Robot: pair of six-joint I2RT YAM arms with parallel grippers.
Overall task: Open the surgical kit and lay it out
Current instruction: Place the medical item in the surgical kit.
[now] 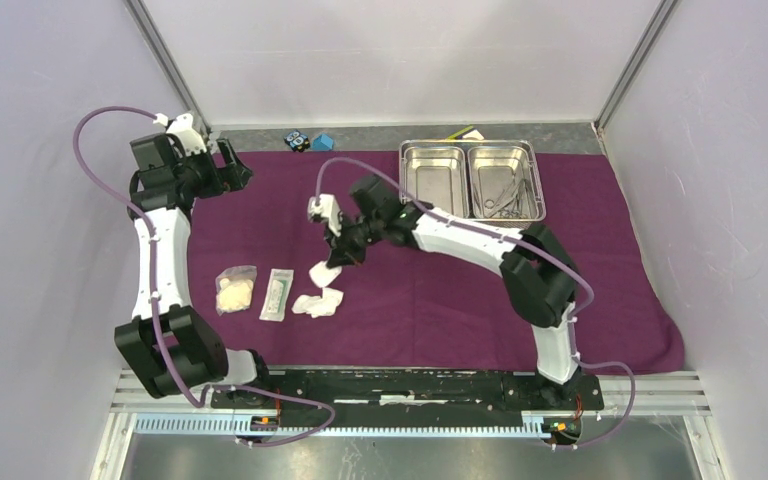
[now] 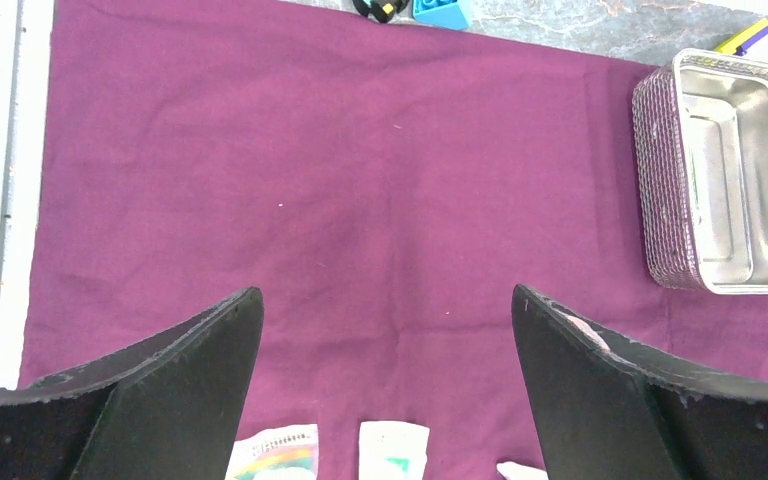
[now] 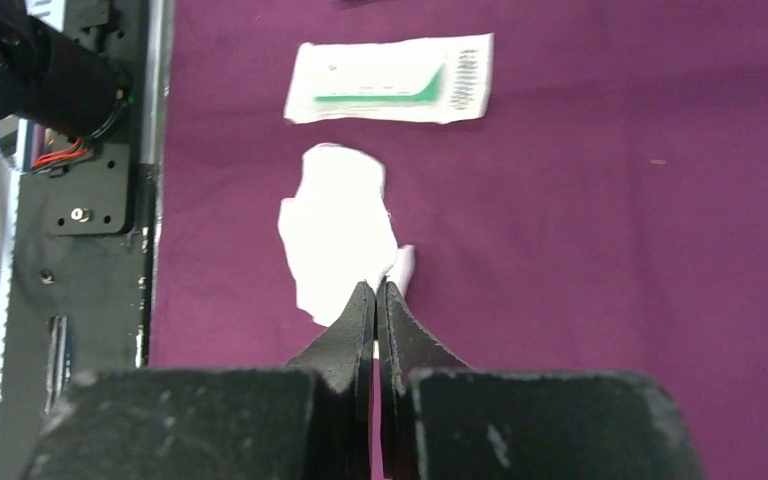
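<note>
The dark-purple cloth wrap (image 1: 430, 290) lies spread flat over the table. At its back right stands the steel tray (image 1: 401, 170), with slim steel clamps (image 1: 505, 195) in its right compartment and its left one bare. My right gripper (image 1: 345, 253) hovers over the cloth's middle, shut on a white gauze wad (image 1: 323, 272) that hangs from its tips (image 3: 376, 285). Another gauze wad (image 1: 318, 304) lies just below it. A flat white packet (image 1: 276, 294) (image 3: 390, 80) lies to the left. My left gripper (image 1: 235, 166) (image 2: 388, 300) stands open and holds nothing at the back left.
A clear pouch with pale contents (image 1: 236, 290) lies left of the flat packet. Small black (image 1: 296, 140) and blue (image 1: 323, 141) blocks sit on the grey strip behind the cloth, and a yellow-purple-white block (image 1: 463, 133) sits behind the tray. White walls close in on both sides.
</note>
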